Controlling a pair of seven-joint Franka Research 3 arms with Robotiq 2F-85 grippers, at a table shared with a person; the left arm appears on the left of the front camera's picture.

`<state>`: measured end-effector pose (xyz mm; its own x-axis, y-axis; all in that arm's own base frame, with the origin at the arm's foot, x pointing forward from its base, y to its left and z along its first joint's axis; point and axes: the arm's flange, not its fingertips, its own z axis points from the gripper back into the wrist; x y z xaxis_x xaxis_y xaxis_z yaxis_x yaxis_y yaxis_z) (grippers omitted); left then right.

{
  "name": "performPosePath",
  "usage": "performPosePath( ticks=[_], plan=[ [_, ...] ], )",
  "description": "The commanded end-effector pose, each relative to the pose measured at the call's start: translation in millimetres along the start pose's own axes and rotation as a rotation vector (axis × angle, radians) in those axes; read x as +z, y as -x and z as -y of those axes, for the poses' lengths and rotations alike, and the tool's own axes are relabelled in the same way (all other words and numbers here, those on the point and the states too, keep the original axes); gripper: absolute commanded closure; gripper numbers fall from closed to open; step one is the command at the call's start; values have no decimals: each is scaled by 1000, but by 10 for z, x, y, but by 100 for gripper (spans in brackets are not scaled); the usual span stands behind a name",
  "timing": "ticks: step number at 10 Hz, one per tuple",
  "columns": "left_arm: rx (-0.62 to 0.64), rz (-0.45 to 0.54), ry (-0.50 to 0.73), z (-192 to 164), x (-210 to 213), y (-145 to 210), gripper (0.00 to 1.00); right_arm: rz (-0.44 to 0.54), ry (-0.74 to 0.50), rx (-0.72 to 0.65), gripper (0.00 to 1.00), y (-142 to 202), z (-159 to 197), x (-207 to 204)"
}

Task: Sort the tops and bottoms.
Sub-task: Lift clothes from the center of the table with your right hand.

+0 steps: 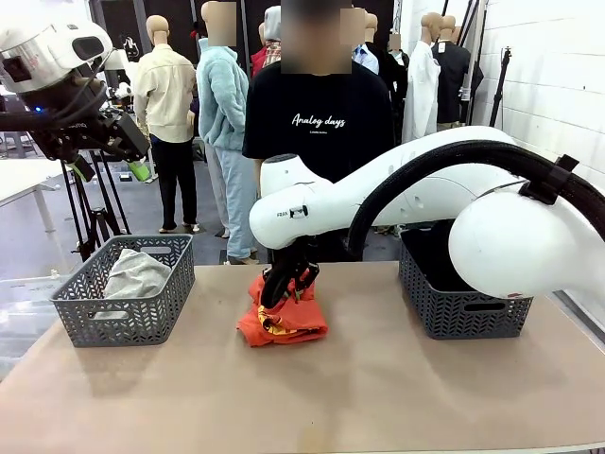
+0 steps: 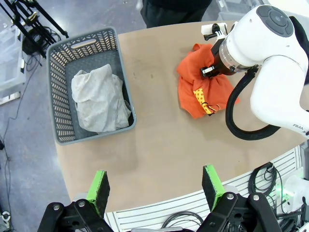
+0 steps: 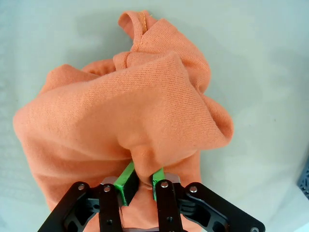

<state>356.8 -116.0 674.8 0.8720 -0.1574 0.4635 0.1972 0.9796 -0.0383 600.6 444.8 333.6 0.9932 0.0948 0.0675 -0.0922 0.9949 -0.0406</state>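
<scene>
My right gripper (image 3: 140,186) is pinched tight on a fold of the orange top (image 3: 125,121), the green pads (image 3: 124,181) squeezing cloth between them; the top lies bunched on the table (image 1: 378,397) near its middle, yellow print showing on its near side in the front view. My left gripper (image 2: 157,186) hangs high over the table's near edge, jaws wide apart and holding nothing. To my left stands a grey basket (image 1: 85,317) with the grey top (image 1: 135,274) crumpled inside. To my right stands a second basket (image 1: 454,317), partly behind my right arm, something black inside it. Beyond the table stands a person (image 1: 317,123) in a black T-shirt.
</scene>
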Motion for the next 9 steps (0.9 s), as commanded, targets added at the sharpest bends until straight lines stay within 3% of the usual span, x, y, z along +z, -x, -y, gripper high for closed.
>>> performPosePath(
  ticks=[1, 5, 9],
  plan=[
    [-14, 1, 12, -25, 9, -2, 0, -27, -25, 17, 100, 68, -39, -25],
    [-14, 1, 12, -25, 9, -2, 0, -27, -13, 15, 100, 111, -43, 50],
    [-14, 1, 12, -25, 9, -2, 0, 21, 12, -11, 25, 188, -64, 250]
  ],
)
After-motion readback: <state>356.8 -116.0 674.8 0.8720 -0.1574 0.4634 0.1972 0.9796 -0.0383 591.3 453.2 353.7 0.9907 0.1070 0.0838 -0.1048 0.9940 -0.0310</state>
